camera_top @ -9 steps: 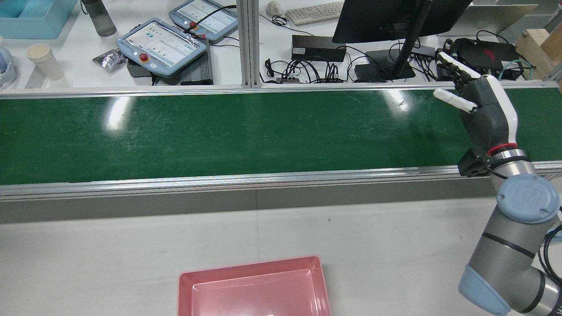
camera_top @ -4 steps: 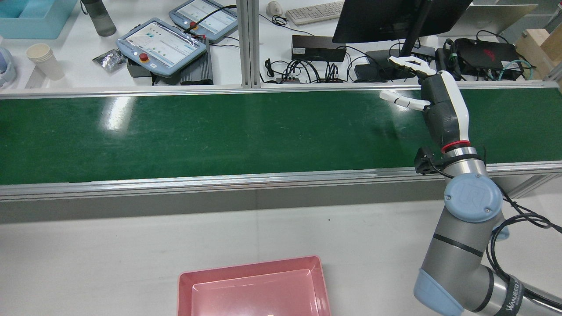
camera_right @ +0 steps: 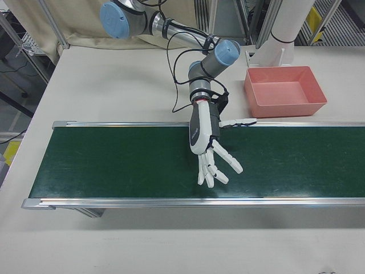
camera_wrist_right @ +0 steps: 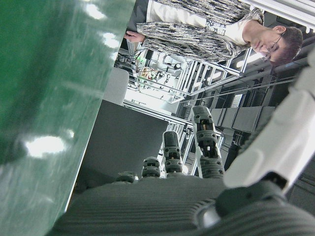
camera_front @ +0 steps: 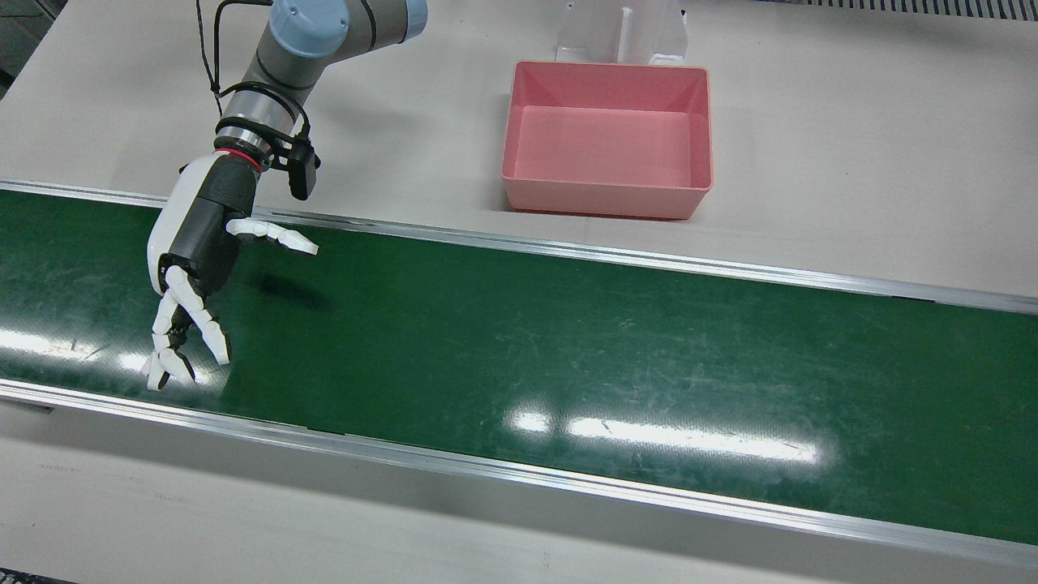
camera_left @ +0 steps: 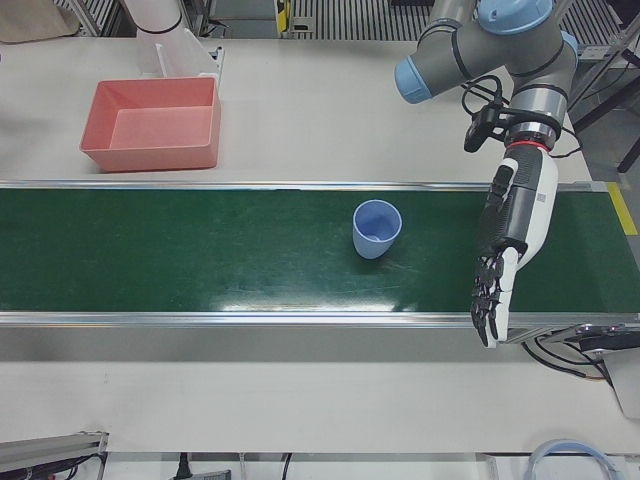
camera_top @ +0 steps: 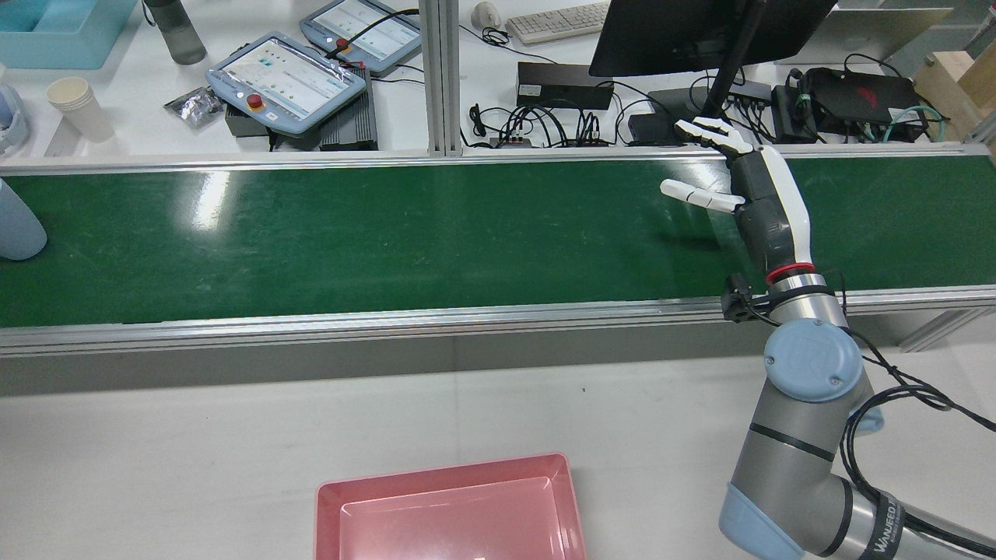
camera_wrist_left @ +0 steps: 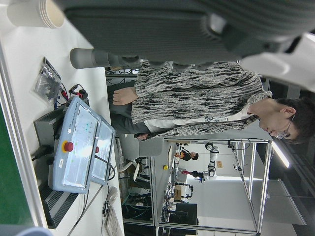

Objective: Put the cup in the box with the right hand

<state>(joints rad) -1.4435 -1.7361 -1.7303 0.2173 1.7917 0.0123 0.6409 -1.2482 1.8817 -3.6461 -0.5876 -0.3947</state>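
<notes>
The right robot hand (camera_top: 759, 198) hangs over the green belt (camera_top: 389, 233) with its fingers (camera_front: 174, 341) spread wide and the thumb stuck out sideways, holding nothing. The left robot hand (camera_left: 510, 235) also hovers above the belt, fingers straight and close together, empty. The blue cup (camera_left: 377, 228) stands upright on the belt, near the left robot hand and well apart from the right one. The pink box (camera_front: 608, 138) sits empty on the counter (camera_front: 851, 162), behind the belt.
</notes>
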